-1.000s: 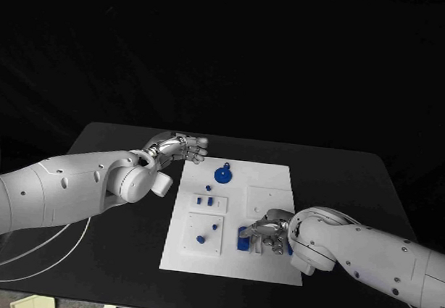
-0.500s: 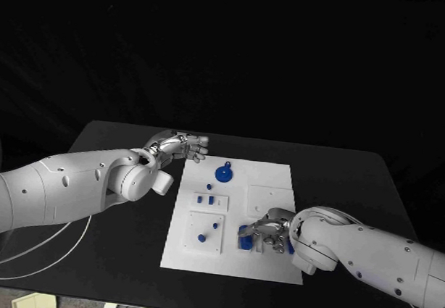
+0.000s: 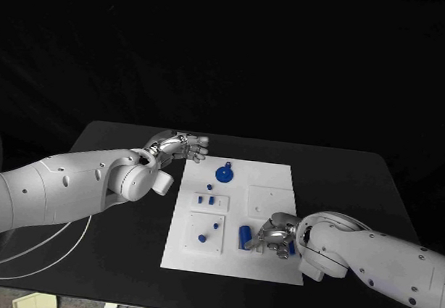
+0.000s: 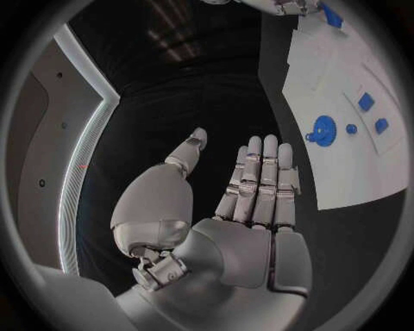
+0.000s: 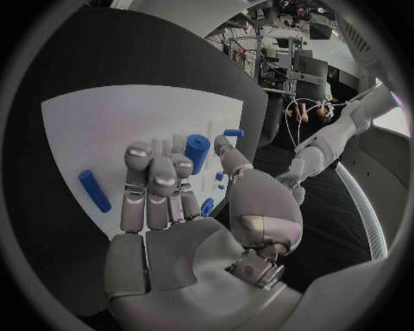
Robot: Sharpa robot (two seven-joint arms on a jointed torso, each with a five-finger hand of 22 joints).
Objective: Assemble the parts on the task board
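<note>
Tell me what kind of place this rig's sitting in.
Probably a robotics lab: a black table with a white task board of small blue parts, and racks of equipment beyond it.

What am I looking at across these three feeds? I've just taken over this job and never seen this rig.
It is a two-armed robot at a black table, each white arm ending in a silver many-fingered hand. The square picture looks down from its head; each round picture comes from a camera at one wrist, behind that arm's own hand.

In the middle lies the white task board, with small blue parts: a round blue piece near its far end, and a blue cylinder lying near the right hand.

The left hand hovers beside the board's far left corner, fingers straight and apart, holding nothing. The right hand is over the board's near end, fingers curled; the right wrist view suggests nothing is gripped, but that is uncertain.
</note>
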